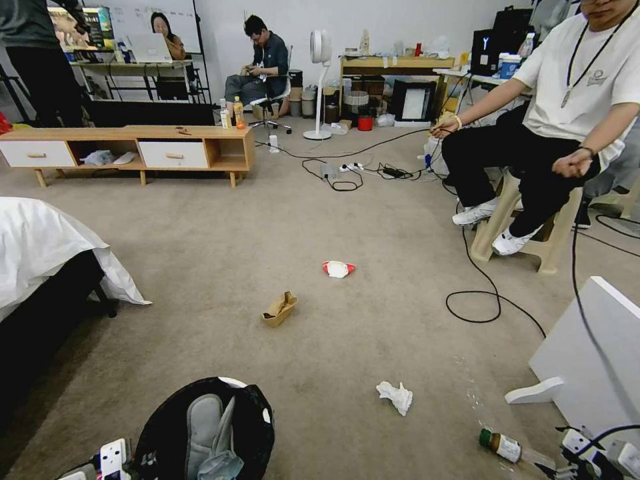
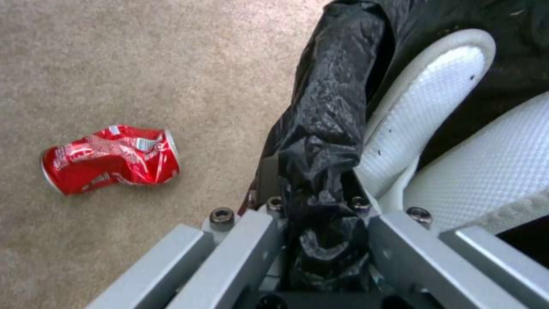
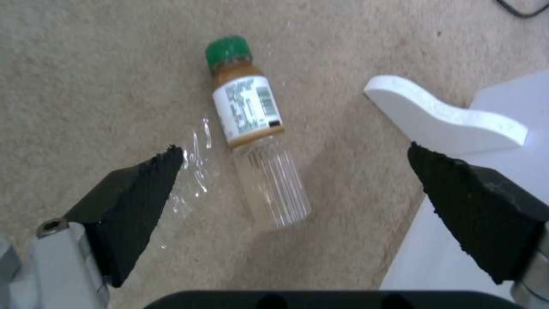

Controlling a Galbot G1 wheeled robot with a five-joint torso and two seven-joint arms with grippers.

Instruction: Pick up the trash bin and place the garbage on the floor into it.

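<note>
Trash bin (image 1: 200, 427): low at the near-left of the floor (image 1: 280, 220), white rim lined with a glossy black bag (image 2: 332, 120), grey oval flap (image 1: 202, 423) lying inside with a pale blue wad (image 1: 220, 463) beside it. Left gripper (image 2: 323, 223): clamped on the bin's bagged rim, grey finger links either side of the bunched black plastic. Crushed red can (image 2: 111, 159): lying on the carpet just beside the bin, apart from it.

Right gripper (image 3: 294, 167): poised above the floor at the near-right, black pads (image 3: 143, 189) spread wide apart, gripping nothing. Clear plastic bottle (image 3: 254, 133): lying on its side between the pads' line of view, green cap, white label, a little tan liquid near the neck; white furniture foot (image 3: 440, 116) near it.

Remaining garbage on the floor: crumpled white tissue (image 1: 395, 396) toward the near-right, tan folded cardboard (image 1: 279, 309) at mid-floor, red-and-white packet (image 1: 338, 269) beyond it, all well apart.
</note>
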